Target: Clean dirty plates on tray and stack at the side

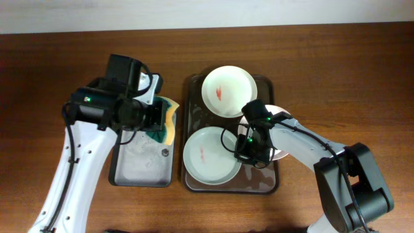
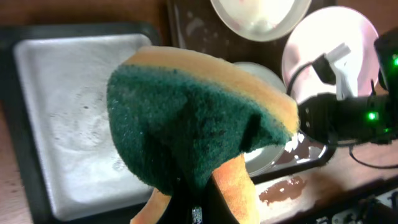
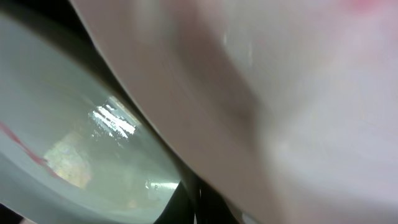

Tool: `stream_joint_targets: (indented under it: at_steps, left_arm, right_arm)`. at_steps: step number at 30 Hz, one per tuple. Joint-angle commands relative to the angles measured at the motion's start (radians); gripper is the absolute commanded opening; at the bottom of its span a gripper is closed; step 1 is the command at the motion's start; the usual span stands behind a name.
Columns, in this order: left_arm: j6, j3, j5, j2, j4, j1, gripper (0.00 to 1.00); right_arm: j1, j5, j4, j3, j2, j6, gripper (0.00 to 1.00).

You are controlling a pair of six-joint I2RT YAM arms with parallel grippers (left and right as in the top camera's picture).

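Held sponge point(image 2: 199, 118) clenched in left gripper point(image 1: 160, 120) above small black tray point(image 1: 139, 173) | saw white plate point(image 1: 228, 90), mint plate point(image 1: 207, 155) flat in tray point(image 1: 191, 97) | clamped mint plate point(image 2: 323, 37) rim in right gripper point(image 1: 251, 147), plate's right side | needed firm rim hold, face toward sponge

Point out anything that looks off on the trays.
Red smears mark the white plate and the mint plate. The pink plate seems to overlap the mint plate's edge rather than lie flat on the tray. Cloudy residue coats the small tray.
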Motion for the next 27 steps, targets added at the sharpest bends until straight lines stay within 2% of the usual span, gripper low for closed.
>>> stream_joint_targets:
  at_steps: [1,2,6,9,12,13,15,16,17,18,20,22,23,24,25,27]
  left_arm:
    - [-0.122,-0.143,0.019,-0.015,0.128,-0.077,0.0]
    - [-0.165,-0.21,0.019,-0.015,0.195,-0.113,0.0]
    - [-0.356,-0.559,0.019,0.023,0.711,-0.275,0.0]
    - [-0.433,-0.598,0.037,0.225,0.911,-0.336,0.0]
    - [-0.443,-0.597,0.174,0.383,1.065,-0.341,0.0]
    - [-0.448,-0.597,0.164,0.412,1.066,-0.341,0.0]
    - [-0.448,-0.587,-0.003,0.422,0.981,-0.31,0.0]
    - [-0.447,-0.565,-0.083,0.422,0.915,-0.293,0.0]
    - [-0.423,-0.499,-0.24,0.42,0.762,-0.257,0.0]
    - [-0.374,-0.438,-0.314,0.42,0.682,-0.248,0.0]
    - [-0.359,-0.362,-0.375,0.42,0.606,-0.248,0.0]
    - [-0.36,-0.361,-0.333,0.421,0.624,-0.249,0.0]
    - [-0.36,-0.361,-0.232,0.423,0.65,-0.251,0.0]
    - [-0.36,-0.362,-0.038,0.442,0.718,-0.272,0.0]
    - [-0.36,-0.362,0.089,0.468,0.767,-0.304,0.0]
    - [-0.378,-0.362,0.212,0.534,0.84,-0.375,0.0]
  right_arm:
    - [-0.008,0.195,-0.004,-0.007,0.006,0.077,0.04]
    - [-0.008,0.194,-0.007,-0.007,-0.007,0.077,0.04]
    - [-0.006,0.193,-0.019,-0.007,-0.015,0.065,0.04]
    - [-0.006,0.193,-0.026,-0.007,-0.015,0.031,0.04]
    - [-0.006,0.193,-0.03,-0.007,-0.015,0.031,0.04]
    - [-0.006,0.193,-0.031,-0.007,-0.015,0.031,0.04]
    - [-0.006,0.194,-0.051,-0.008,-0.015,0.03,0.04]
    - [-0.006,0.194,-0.055,-0.008,-0.015,0.013,0.04]
    - [-0.006,0.198,-0.056,-0.007,-0.015,0.011,0.04]
    - [-0.006,0.197,-0.055,-0.007,-0.015,0.012,0.04]
    - [-0.006,0.198,-0.056,-0.007,-0.015,0.011,0.04]
    - [-0.006,0.197,-0.053,-0.007,-0.015,-0.007,0.04]
    - [-0.006,0.198,-0.051,-0.007,-0.015,-0.023,0.04]
    - [-0.006,0.197,-0.047,-0.008,-0.015,-0.057,0.04]
    - [-0.006,0.197,-0.04,-0.007,-0.015,-0.076,0.04]
    - [-0.006,0.197,-0.029,-0.007,-0.015,-0.124,0.04]
